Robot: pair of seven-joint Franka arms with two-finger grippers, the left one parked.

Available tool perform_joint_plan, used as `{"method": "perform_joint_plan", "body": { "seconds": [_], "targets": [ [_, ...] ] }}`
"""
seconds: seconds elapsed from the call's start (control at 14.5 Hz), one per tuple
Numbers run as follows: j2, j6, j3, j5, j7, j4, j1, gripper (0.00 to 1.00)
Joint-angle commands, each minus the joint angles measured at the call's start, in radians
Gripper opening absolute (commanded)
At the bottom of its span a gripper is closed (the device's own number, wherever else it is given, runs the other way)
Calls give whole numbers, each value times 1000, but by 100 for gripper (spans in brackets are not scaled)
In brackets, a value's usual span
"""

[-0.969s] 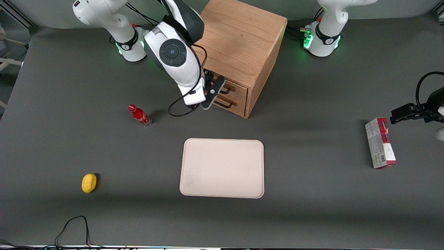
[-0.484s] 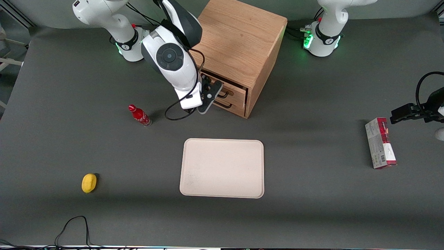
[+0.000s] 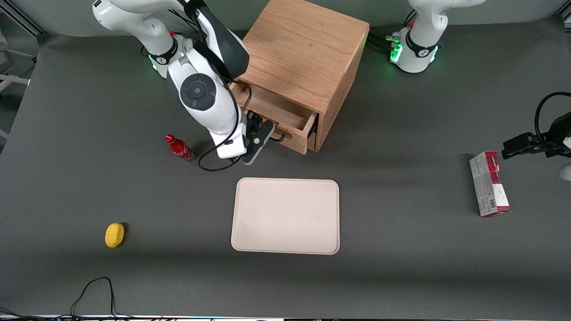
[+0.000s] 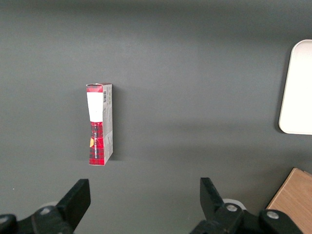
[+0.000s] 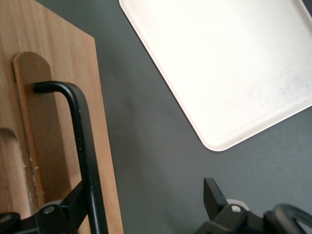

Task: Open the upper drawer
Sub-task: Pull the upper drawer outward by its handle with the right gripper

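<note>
The oak cube cabinet [image 3: 308,49] stands at the back of the table. Its upper drawer [image 3: 279,109] is pulled partly out, and its wooden inside shows empty. The lower drawer is hidden under it. My right gripper [image 3: 262,133] is at the upper drawer's front, at the black bar handle [image 3: 279,136]. In the right wrist view the gripper [image 5: 145,192] is open. One finger [image 5: 72,205] sits between the handle [image 5: 85,146] and the drawer front [image 5: 53,53]. The other finger [image 5: 213,195] stands apart over the grey table.
A cream tray [image 3: 285,216] lies nearer the front camera than the cabinet, also in the right wrist view [image 5: 229,63]. A red bottle [image 3: 179,148] stands beside my arm. A yellow object [image 3: 114,234] lies toward the working arm's end. A red-and-grey box [image 3: 489,183] lies toward the parked arm's end.
The upper drawer has slid out of the cabinet toward the front camera. My gripper has moved the same way with the handle hooked on one finger.
</note>
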Motion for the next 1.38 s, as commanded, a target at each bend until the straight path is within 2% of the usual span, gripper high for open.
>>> {"method": "perform_joint_plan", "body": {
  "seconds": [0.0,0.35,0.76,1.31],
  "targets": [
    [57,-5,0,-15,-41,75,-27,100],
    [102,-7,0,-46,-40,129,-57,100],
    [160,-71,2,-49,-40,228,-108,100],
    [206,-73,0,-51,-41,294,-163,100]
  ]
}}
